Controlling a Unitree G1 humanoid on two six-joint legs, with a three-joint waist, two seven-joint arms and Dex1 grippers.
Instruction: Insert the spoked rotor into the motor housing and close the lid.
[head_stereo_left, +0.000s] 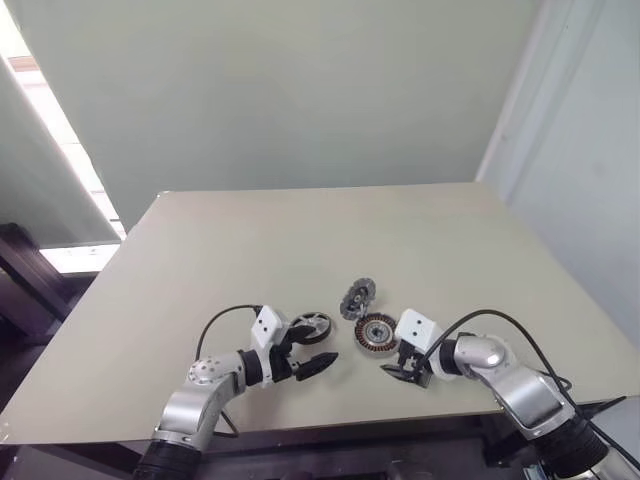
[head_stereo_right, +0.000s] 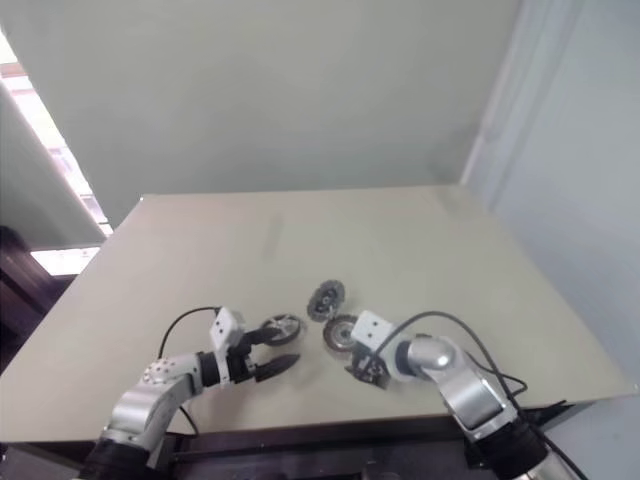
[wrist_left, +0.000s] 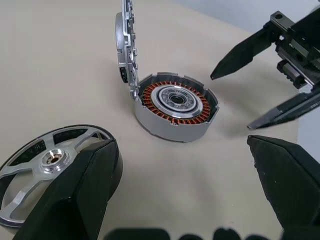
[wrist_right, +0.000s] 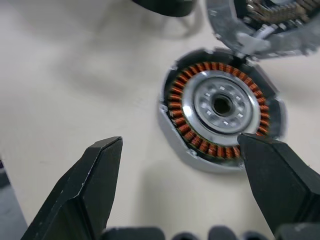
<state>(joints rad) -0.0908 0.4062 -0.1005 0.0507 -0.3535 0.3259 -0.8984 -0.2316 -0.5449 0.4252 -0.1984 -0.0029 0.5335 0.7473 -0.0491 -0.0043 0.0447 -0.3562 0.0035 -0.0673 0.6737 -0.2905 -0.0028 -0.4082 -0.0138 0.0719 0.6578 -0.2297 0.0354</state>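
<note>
The left gripper (head_stereo_left: 312, 352) hangs low over the table (head_stereo_left: 300, 240) with its two black fingers spread wide and nothing between them. The spoked rotor (head_stereo_left: 312, 326) lies flat on the table right at this gripper's far finger; in the left wrist view the rotor (wrist_left: 47, 162) sits partly behind one finger (wrist_left: 75, 200), very close to it, though whether they touch cannot be told. Just past the left gripper's tips, toward the right arm, stands the motor housing (head_stereo_left: 376, 331), a shallow round shell with its ring of copper-orange windings facing up around a silvery centre. The lid (head_stereo_left: 357, 297) stands up on edge at the housing's far rim, joined to it there and tilted open, its inner face turned toward the housing. The right gripper (head_stereo_left: 397, 366) is on the other side of the housing, angled down toward the table, its fingers parted and empty. In the right wrist view the housing (wrist_right: 220, 107) lies just ahead of those fingers, nearer to one fingertip (wrist_right: 260, 150) than to the other, with clear table between the tips.
</note>
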